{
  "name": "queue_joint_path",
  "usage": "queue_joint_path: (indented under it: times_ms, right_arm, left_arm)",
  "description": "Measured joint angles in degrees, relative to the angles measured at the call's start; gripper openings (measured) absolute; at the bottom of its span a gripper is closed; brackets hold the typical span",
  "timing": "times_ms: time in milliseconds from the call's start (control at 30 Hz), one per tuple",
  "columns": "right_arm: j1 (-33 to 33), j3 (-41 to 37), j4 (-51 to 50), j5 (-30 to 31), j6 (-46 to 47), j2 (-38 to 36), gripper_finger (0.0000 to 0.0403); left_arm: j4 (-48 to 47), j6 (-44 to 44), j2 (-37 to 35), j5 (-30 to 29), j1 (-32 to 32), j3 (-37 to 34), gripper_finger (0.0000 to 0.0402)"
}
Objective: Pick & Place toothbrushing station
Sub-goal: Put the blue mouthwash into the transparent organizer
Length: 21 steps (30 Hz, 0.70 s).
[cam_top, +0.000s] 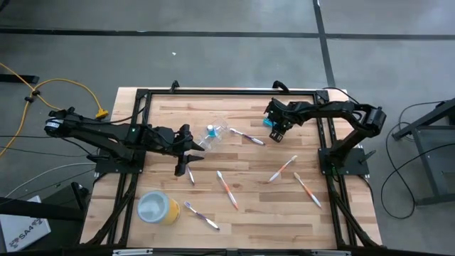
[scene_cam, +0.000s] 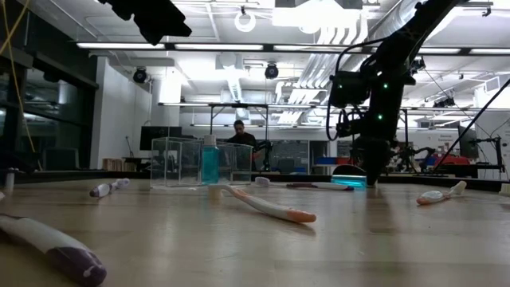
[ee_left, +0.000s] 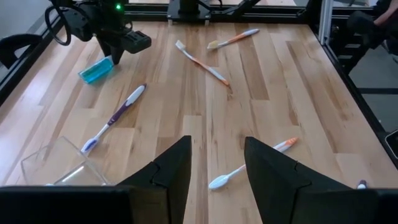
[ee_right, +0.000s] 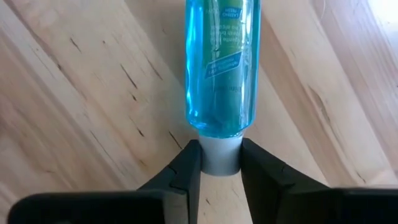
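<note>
A blue tube [ee_right: 221, 62] lies on the wooden table [cam_top: 249, 213] at the far right, and my right gripper [ee_right: 221, 158] is shut on its white cap. A clear cup [cam_top: 217, 133] lies near the table's middle with a second blue tube [cam_top: 212, 131] in it. Several toothbrushes lie flat on the wood, among them a purple one [ee_left: 115, 118] and orange ones [cam_top: 227, 190] [cam_top: 307, 188]. My left gripper [ee_left: 217, 165] hovers open left of the cup, with nothing between its fingers. My right gripper pinches the tube's white cap [ee_right: 221, 163] between its two fingers, one on each side. The fingers come steeply from above, pointing down. The tube's blue body stretches away from the fingers and lies on the wood.
A yellow cup [cam_top: 158, 208] with a pale top lies near the front left. Black frame rails [cam_top: 227, 92] border the table. A white-and-orange toothbrush [ee_left: 249, 165] lies on the table under my left gripper. Bare wood shows at the front middle.
</note>
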Motion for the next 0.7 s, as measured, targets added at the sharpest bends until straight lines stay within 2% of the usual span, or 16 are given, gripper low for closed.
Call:
queue_joint_path:
  times_ms: [367, 700]
  right_arm:
    - [0.15, -0.04, -0.63, -0.57, -0.21, -0.02, 0.0081]
    - [0.09, -0.11, -0.39, -2.44, -0.20, 0.02, 0.0101]
  left_arm:
    - [0.00, 0.00, 0.00, -0.04, 0.02, 0.02, 0.0143]
    - [0.00, -0.28, 0.00, -0.03, 0.02, 0.02, 0.0143]
